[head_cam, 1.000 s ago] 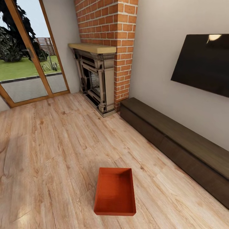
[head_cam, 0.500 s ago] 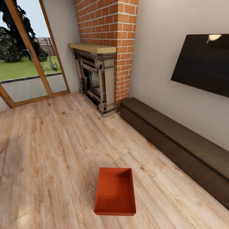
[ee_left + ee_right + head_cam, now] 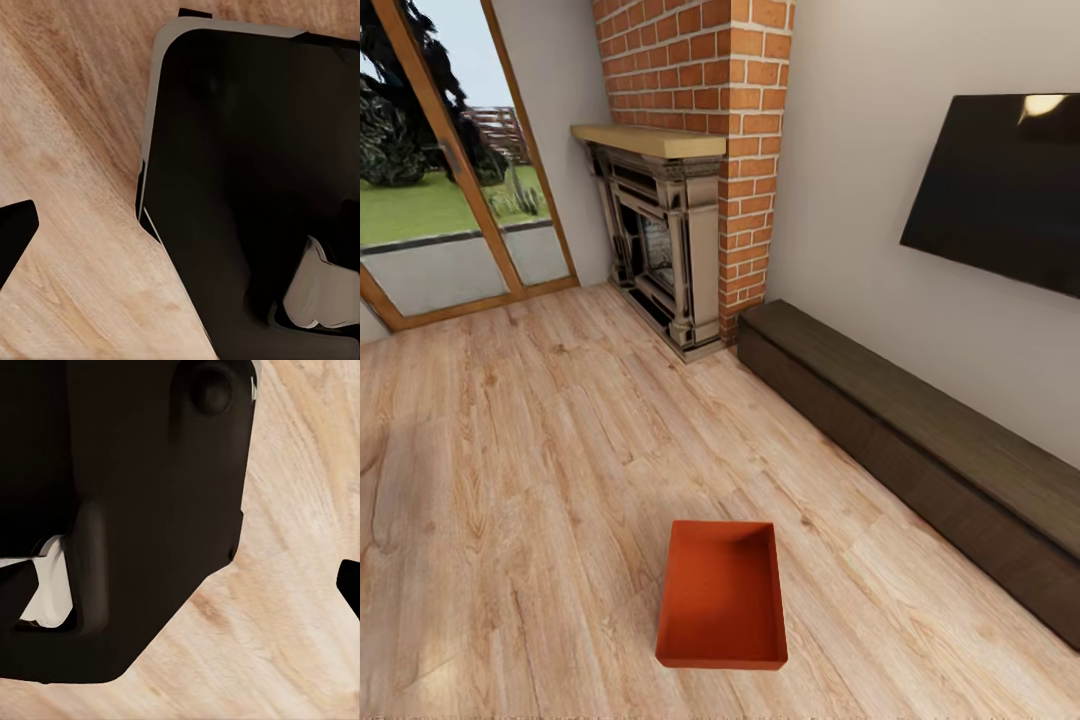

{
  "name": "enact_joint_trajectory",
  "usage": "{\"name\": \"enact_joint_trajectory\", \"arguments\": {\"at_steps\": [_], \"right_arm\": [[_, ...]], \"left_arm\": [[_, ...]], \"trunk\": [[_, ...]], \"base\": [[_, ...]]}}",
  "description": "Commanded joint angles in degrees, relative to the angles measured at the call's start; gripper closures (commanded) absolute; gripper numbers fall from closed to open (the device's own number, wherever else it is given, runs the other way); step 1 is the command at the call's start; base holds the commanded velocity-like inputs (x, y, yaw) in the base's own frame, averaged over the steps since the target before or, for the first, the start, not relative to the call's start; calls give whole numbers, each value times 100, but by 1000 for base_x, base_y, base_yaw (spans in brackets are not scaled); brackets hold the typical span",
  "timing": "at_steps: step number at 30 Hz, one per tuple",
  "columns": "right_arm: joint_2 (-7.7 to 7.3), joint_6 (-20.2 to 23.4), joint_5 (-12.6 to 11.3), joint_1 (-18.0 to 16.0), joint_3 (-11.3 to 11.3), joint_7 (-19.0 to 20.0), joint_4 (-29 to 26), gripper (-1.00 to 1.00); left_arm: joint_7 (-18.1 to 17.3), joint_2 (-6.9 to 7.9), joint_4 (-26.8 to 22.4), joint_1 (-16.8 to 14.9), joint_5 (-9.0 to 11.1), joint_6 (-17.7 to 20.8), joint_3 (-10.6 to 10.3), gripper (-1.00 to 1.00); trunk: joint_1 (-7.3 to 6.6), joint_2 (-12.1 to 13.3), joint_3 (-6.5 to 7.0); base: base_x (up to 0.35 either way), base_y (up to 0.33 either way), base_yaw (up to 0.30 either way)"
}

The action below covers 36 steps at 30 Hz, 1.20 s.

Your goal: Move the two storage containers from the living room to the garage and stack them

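- One storage container (image 3: 722, 595), orange-red and lidless, sits flat and open side up on the light wood plank floor (image 3: 510, 480) of the living room, low in the head view at about 6 o'clock, with bare planks on every side
- From the container, the long dark low cabinet (image 3: 920, 440) runs off at about 2 o'clock, the red-brick fireplace (image 3: 670, 230) stands at 12 o'clock, the glass doors (image 3: 450, 170) at 11 o'clock, and the black wall TV (image 3: 1000, 190) hangs above the cabinet
- Risk, as I judge it: the walls look thin, so a one-sided pinch on the rim could tip or twist the bin as it lifts; rolling in too close could nudge it along the planks
- The container does not appear in either wrist view, so I cannot place it relative to either claw; both wrist cameras look down at plank floor past dark robot body parts
- Whether each claw is open or closed I cannot tell
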Motion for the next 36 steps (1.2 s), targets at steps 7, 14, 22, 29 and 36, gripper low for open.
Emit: {"name": "enact_joint_trajectory", "arguments": {"at_steps": [7,14,22,29,36], "right_arm": [[2,-25,-59,-1,39,37,15,-100],[3,-25,-57,-3,39,38,15,-100],[2,-25,-54,-4,39,38,15,-100],[2,-25,-55,-4,39,38,15,-100],[8,-20,-59,-4,39,36,15,-100]], "left_arm": [[-33,1,8,-4,54,-17,-7,-100],[-33,1,8,-4,54,-17,-7,-100],[-33,1,8,-4,54,-17,-7,-100],[-33,1,8,-4,54,-17,-7,-100],[-33,1,8,-4,51,-17,-7,-100]], "trunk": [[1,-7,-71],[1,-7,-135],[1,-7,-208],[1,-7,-272],[1,-7,-336]], "base": [[0,0,0],[0,0,0],[0,0,0],[0,0,0],[0,0,0]]}}
